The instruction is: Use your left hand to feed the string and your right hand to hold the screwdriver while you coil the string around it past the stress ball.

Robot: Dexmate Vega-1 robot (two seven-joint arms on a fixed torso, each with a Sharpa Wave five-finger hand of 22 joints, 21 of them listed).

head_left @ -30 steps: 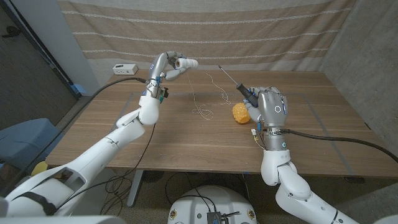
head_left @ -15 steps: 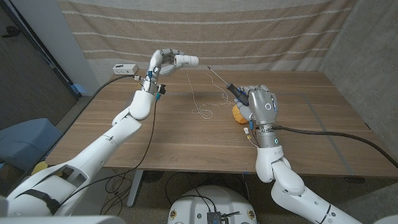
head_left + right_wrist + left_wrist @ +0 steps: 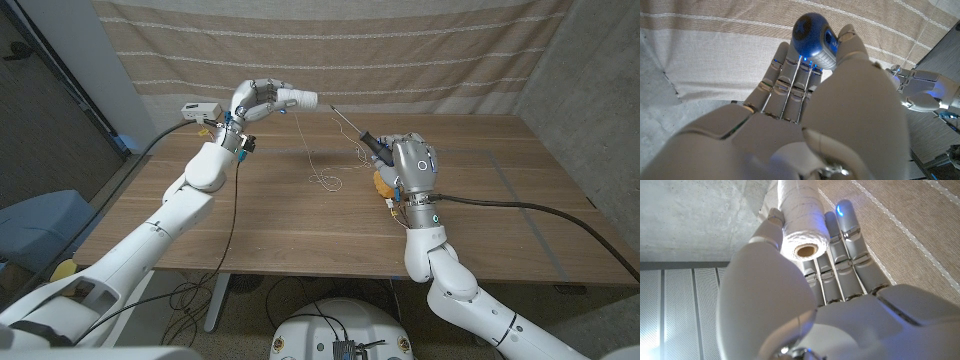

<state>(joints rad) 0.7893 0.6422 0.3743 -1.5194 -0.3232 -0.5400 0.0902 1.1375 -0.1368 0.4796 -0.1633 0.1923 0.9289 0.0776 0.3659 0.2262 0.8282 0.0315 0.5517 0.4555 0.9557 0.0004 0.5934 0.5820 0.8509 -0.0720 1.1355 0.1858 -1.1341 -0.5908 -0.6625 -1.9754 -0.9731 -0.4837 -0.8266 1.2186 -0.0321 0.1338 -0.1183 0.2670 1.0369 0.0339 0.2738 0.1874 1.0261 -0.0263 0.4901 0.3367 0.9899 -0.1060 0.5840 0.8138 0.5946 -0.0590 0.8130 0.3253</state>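
Left hand [image 3: 255, 98] gripped the string spool [image 3: 298, 99], its fingers [image 3: 840, 255] wrapped alongside it. Right hand [image 3: 408, 165] gripped the screwdriver [image 3: 352, 127]; wrist view alone showed its blue handle butt. Head view alone showed the string [image 3: 322, 180] pooled on the table [image 3: 280, 215] and the stress ball [image 3: 384, 184] beneath the right fingers.

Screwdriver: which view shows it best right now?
Head view: the screwdriver shows its thin shaft rising from the right hand, which grips its handle. Right wrist view gives just the blue handle end between the fingers, no shaft. Left wrist view shows the string spool, not the screwdriver.
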